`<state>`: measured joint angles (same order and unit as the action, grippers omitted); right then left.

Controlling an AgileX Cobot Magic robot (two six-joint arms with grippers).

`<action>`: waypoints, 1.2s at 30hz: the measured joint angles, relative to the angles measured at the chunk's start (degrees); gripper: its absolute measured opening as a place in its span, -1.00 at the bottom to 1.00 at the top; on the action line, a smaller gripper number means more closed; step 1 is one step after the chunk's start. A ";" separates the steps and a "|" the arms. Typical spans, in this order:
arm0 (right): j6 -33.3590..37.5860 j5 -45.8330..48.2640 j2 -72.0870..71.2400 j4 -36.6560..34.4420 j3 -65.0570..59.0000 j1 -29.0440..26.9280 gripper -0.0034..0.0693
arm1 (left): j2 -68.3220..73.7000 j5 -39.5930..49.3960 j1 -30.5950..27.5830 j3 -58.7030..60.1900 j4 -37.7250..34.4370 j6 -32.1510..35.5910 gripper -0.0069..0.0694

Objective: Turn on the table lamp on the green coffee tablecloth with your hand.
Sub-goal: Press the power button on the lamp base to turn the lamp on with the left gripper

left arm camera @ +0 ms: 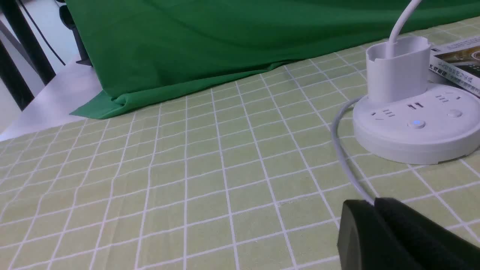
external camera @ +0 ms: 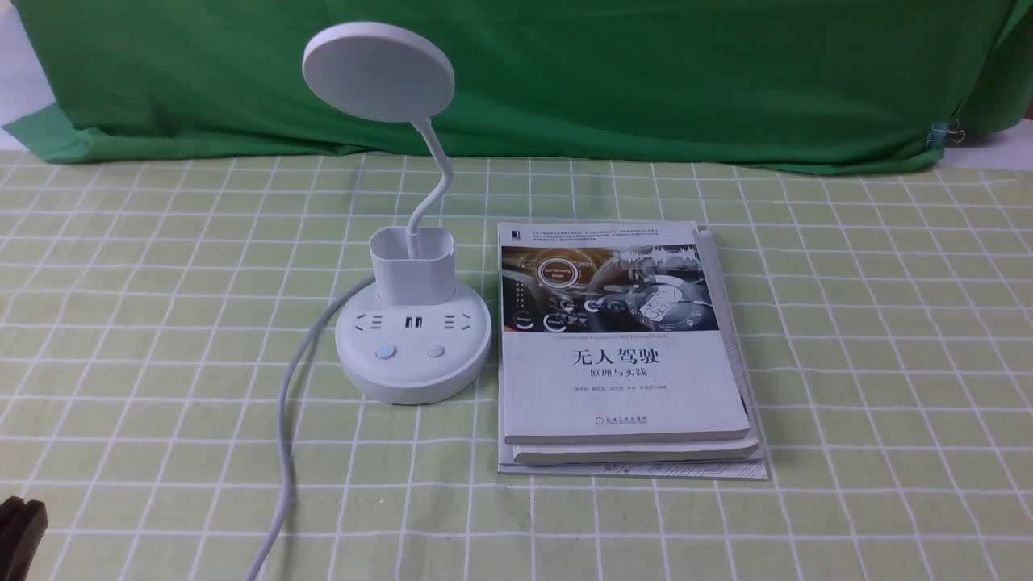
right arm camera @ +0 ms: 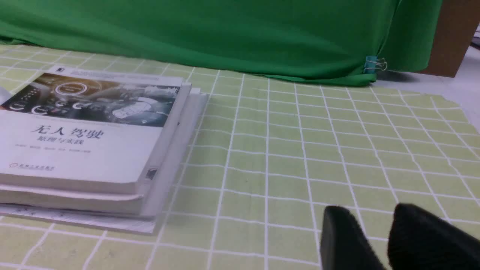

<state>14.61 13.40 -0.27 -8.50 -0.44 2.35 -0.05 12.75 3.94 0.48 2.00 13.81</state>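
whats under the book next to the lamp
Another thick book, then a thin printed booklet or sheets, on the green coffee tablecloth. Only their edges show; their covers are hidden.

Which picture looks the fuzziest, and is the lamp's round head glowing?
Front view: soft, even light; the table lamp has a dull, unlit head, with only a tiny blue dot on its base. Left wrist view: the left gripper is a dark blur up close. Right wrist view: fuzziest; the book has smeared small print and the right gripper is blurred.
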 joint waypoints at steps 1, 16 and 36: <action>0.00 0.00 0.00 0.00 0.00 0.00 -0.23 | 0.05 0.00 0.00 0.00 0.00 0.00 -0.77; 0.00 -0.12 0.00 0.00 0.00 0.00 -0.23 | 0.05 0.00 0.00 0.00 0.00 0.00 -0.77; 0.00 -0.12 0.00 0.00 0.00 0.00 -0.23 | 0.05 -0.51 0.00 0.00 1.02 0.74 -0.77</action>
<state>14.61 13.29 -0.27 -8.50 -0.44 2.35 0.00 12.24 3.94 0.48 3.02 14.55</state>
